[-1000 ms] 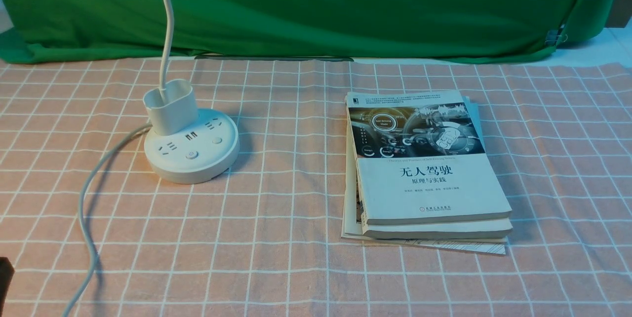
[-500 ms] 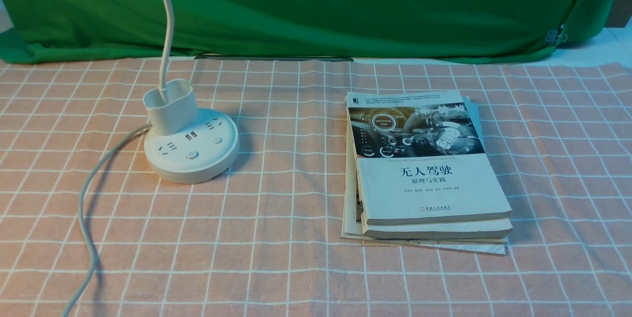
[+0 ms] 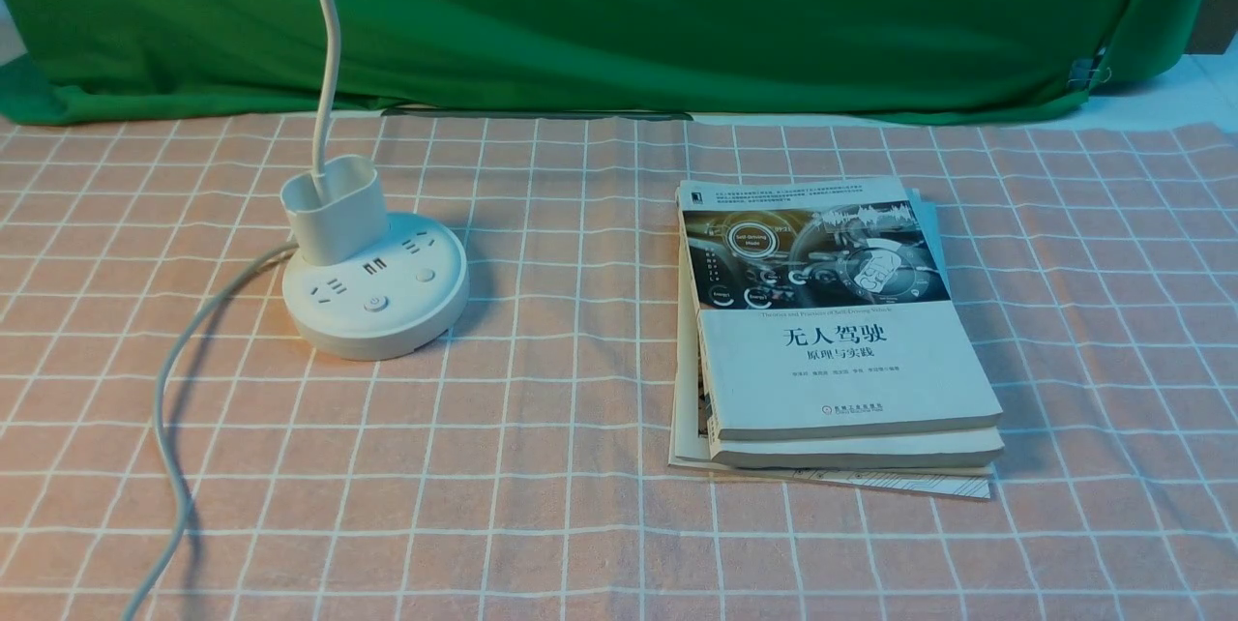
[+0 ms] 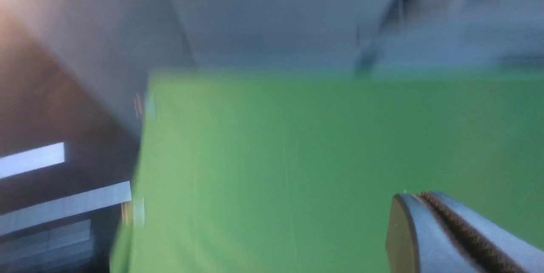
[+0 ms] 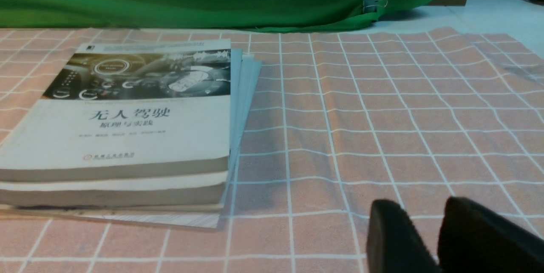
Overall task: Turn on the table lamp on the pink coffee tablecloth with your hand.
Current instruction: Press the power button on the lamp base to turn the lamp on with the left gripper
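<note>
The left arm has left the front view; one table lamp (image 3: 375,287), three stacked books (image 3: 832,331); both tools (image 4: 429,222) (image 5: 437,239) apart from each other.

a wrinkled green backdrop cloth (image 3: 677,12) hangs behind, pale floor (image 3: 1175,99) at its right.

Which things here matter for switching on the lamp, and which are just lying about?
For the job: table lamp, with buttons on its round base; pink coffee tablecloth it stands on; left gripper, not yet near the lamp.

Just lying about: stack of books; green backdrop cloth.
</note>
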{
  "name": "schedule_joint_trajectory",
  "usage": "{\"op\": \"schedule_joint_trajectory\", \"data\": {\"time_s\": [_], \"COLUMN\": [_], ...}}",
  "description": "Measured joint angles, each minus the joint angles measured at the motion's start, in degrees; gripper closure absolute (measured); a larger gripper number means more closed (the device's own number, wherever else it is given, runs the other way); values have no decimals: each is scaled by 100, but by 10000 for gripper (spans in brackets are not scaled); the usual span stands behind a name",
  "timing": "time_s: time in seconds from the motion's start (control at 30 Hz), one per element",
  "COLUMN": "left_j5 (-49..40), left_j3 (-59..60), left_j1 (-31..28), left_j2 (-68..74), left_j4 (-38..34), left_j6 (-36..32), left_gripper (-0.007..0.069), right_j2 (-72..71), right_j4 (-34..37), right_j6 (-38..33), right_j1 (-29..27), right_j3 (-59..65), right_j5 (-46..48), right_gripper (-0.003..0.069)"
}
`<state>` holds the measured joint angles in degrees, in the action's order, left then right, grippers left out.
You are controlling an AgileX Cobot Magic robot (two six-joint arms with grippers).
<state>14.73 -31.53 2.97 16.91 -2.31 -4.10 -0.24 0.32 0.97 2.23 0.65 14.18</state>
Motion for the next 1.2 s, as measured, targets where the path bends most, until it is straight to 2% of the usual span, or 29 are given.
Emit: {"op": "schedule_joint_trajectory", "data": {"time_s": [0.13,0.27,0.37,0.4,0.43,0.57,0.67,0.87,0.97,1.2], "left_j5": [-507,-895,-1372,-1427,-2052,-3651,-4281,-4550,-4680,-4842], "left_j3": [24,70,-87,-113,-435,-1547,-2307,-3631,-4252,-4948], "left_j1": [0,6,150,171,400,978,1235,1382,1382,1382], "left_j2": [978,2483,3629,3699,4276,5718,6629,8075,8753,9612], "left_j4": [-162,-791,-893,-893,-868,-868,-868,-680,-363,173], "left_j6": [328,1679,2080,2080,1941,1224,925,814,812,808], "left_gripper": [603,603,603,603,603,603,603,603,603,603], "right_j2": [0,0,0,0,0,0,0,0,0,0], "right_j4": [0,0,0,0,0,0,0,0,0,0], "right_j6": [0,1,1,1,1,1,1,1,1,0], "right_j1": [0,0,0,0,0,0,0,0,0,0], "right_j3": [0,0,0,0,0,0,0,0,0,0], "right_j5": [0,0,0,0,0,0,0,0,0,0], "right_gripper": [421,421,421,421,421,421,421,421,421,421]}}
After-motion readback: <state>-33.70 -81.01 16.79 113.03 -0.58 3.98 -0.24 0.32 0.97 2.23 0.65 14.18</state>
